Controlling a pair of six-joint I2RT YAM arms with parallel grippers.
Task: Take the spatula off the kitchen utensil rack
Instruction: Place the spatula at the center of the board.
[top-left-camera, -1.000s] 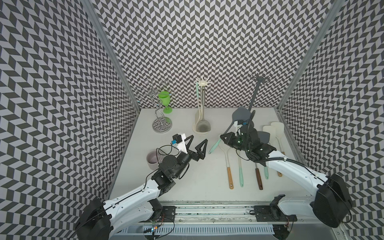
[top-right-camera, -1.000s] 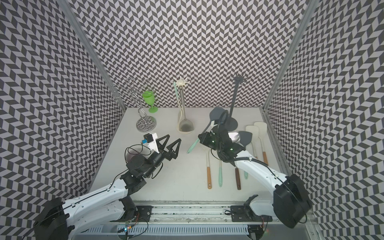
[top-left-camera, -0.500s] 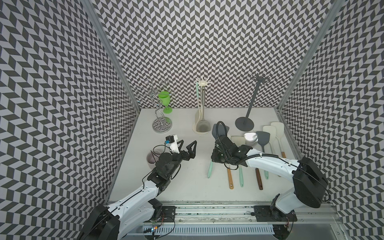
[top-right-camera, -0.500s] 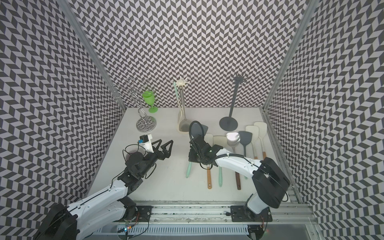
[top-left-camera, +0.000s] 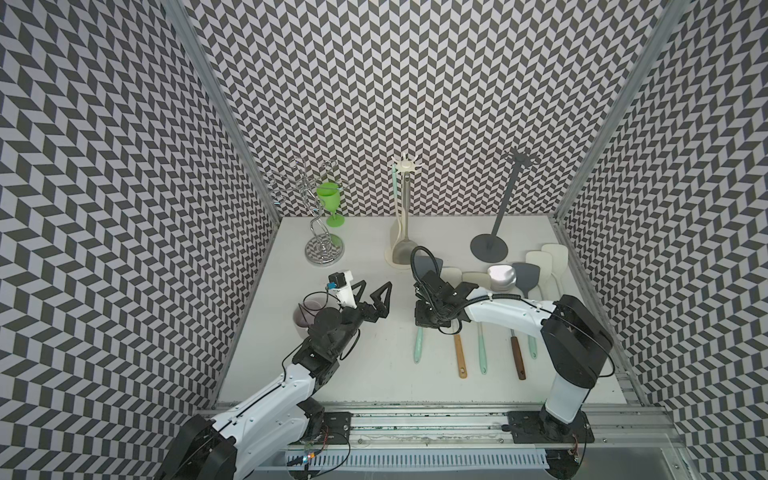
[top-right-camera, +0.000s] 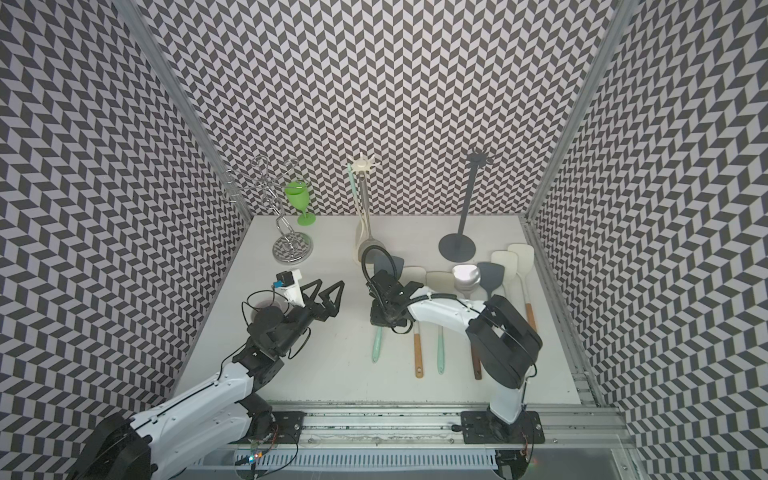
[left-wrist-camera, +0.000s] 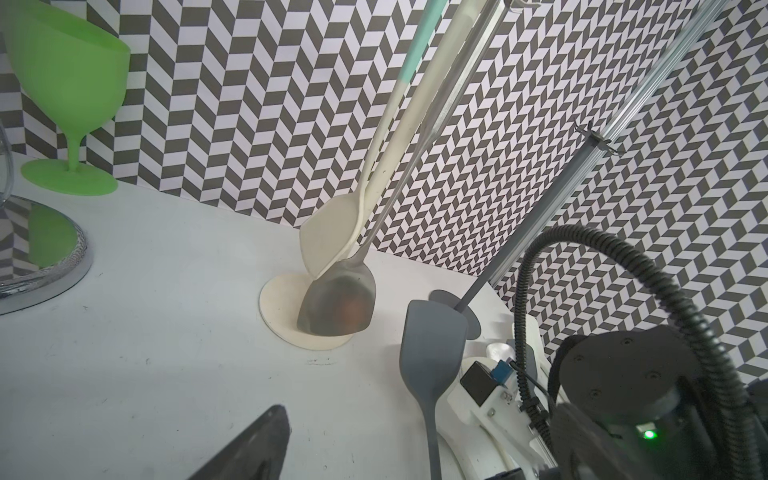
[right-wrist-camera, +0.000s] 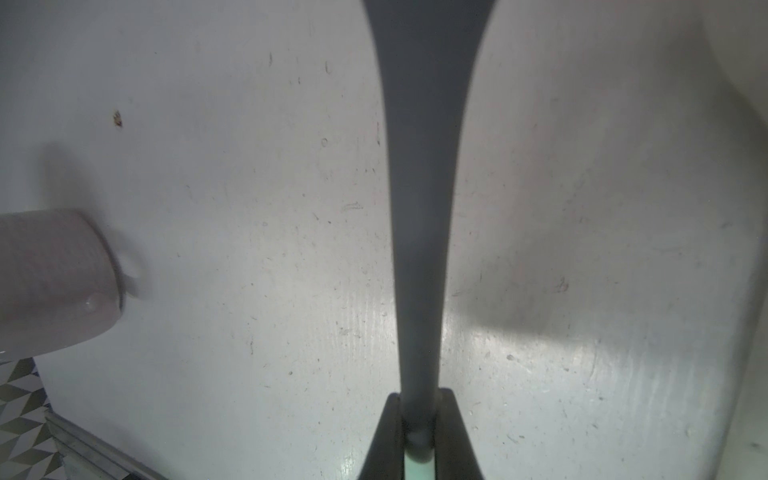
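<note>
A spatula with a dark grey head (top-left-camera: 428, 266) and a mint handle (top-left-camera: 417, 345) lies along the table, leftmost in a row of utensils; it also shows in a top view (top-right-camera: 388, 266). My right gripper (top-left-camera: 424, 319) (top-right-camera: 384, 316) is shut on its neck, and the right wrist view shows both fingers pinching the grey neck (right-wrist-camera: 419, 208) at the gripper (right-wrist-camera: 419, 415). The dark grey utensil rack (top-left-camera: 505, 199) (top-right-camera: 469, 195) stands bare behind. My left gripper (top-left-camera: 376, 291) (top-right-camera: 330, 291) hovers open and empty, left of the spatula head (left-wrist-camera: 432, 345); one of its fingers (left-wrist-camera: 257, 444) shows.
A cream rack (top-left-camera: 405, 199) at the back middle holds a cream spatula and a steel turner. Several spatulas (top-left-camera: 459, 357) lie in a row to the right. A chrome stand (top-left-camera: 324, 249), a green goblet (top-left-camera: 330, 199) and a mauve mug (top-left-camera: 307, 318) are on the left.
My right arm carried the grey spatula from beside the dark rack forward and left, down to the table. My left arm drew back a little, still open.
</note>
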